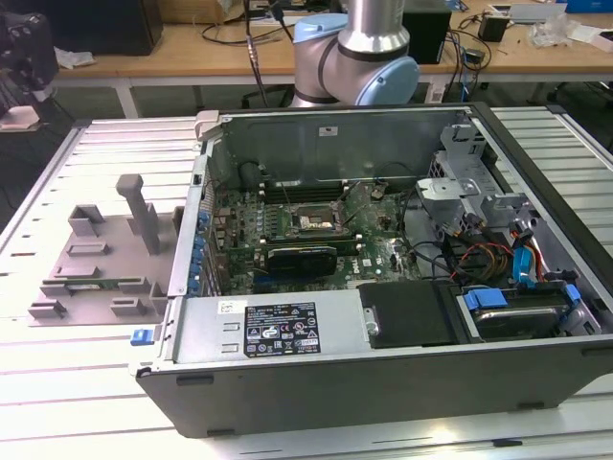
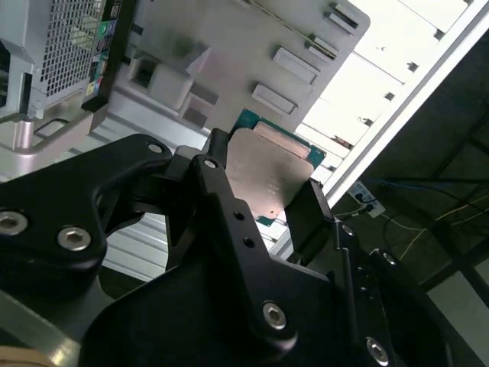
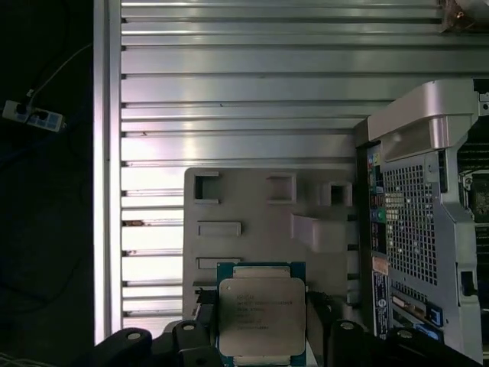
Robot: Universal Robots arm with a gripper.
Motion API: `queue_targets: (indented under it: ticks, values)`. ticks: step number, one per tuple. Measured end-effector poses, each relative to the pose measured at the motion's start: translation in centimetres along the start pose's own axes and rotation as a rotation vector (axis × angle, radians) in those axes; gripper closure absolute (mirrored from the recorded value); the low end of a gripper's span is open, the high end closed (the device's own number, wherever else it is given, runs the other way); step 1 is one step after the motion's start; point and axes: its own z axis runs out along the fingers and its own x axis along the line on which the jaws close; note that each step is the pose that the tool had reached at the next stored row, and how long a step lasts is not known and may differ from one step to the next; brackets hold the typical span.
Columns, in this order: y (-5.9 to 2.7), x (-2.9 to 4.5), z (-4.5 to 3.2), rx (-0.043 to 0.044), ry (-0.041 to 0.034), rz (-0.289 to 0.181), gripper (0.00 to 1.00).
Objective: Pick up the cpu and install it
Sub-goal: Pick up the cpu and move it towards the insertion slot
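In both wrist views my gripper (image 3: 261, 330) (image 2: 263, 195) is shut on the cpu (image 3: 261, 313) (image 2: 271, 172), a flat square chip with a silver-grey top and a greenish rim. Black fingers (image 2: 218, 180) press on two opposite edges of it. The chip hangs above the grey moulded fixture tray (image 3: 252, 222) (image 2: 229, 53), beside the open computer case (image 3: 416, 191). In the exterior view the dark square socket frame (image 1: 314, 222) lies on the motherboard inside the case (image 1: 383, 383), and the tray (image 1: 96, 259) sits to the exterior view's left of it.
A long black expansion card (image 1: 302, 257) lies just in front of the socket, with a power supply (image 1: 278, 326) nearer the case front. Drive bays and cables (image 1: 498, 259) crowd the exterior view's right. The arm's base (image 1: 369, 48) stands behind the case on a slatted metal table (image 1: 57, 402).
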Motion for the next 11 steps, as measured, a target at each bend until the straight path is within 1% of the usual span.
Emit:
queue_targets:
  ticks: [2,4,11]
  values:
    - [0.02,-1.03,0.04,-0.0001,-0.0002,0.0,0.45]
    - [0.03,-1.66,0.06,0.0,-0.0001,0.0,0.45]
    - [0.06,-3.06,0.11,-0.0001,-0.0001,0.0,0.45]
